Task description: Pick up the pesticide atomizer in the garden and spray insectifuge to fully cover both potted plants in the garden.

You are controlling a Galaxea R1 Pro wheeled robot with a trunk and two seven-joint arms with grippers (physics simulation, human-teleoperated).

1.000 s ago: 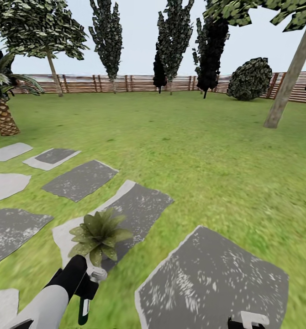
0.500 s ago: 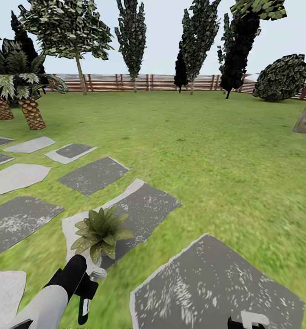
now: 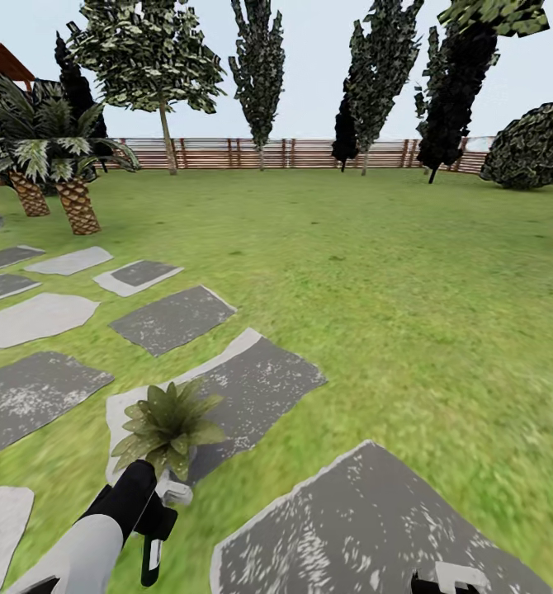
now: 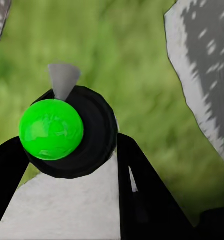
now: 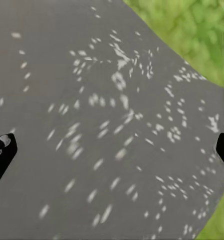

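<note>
Left jaws [image 4: 66,145] clamp round black atomizer [image 4: 79,132], green-domed.

green lawn [image 3: 408,272] blurred in patches, dark grey stepping stones [image 3: 256,388] flecked white with pale edges. the potted plant [image 3: 165,422] shows olive-green leaves (some going yellowish). brown slatted fence [image 3: 309,153], pale blue sky. in the left wrist view, a bright green ball [image 4: 50,129] on a black round body, black fingers [image 4: 142,190].

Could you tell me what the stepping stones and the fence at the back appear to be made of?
The stepping stones look like rough grey stone, matte with pale speckles and lighter edges. The fence looks like brown wood: horizontal slats between upright posts, unglossed. As renders, both are judged by texture only.
</note>
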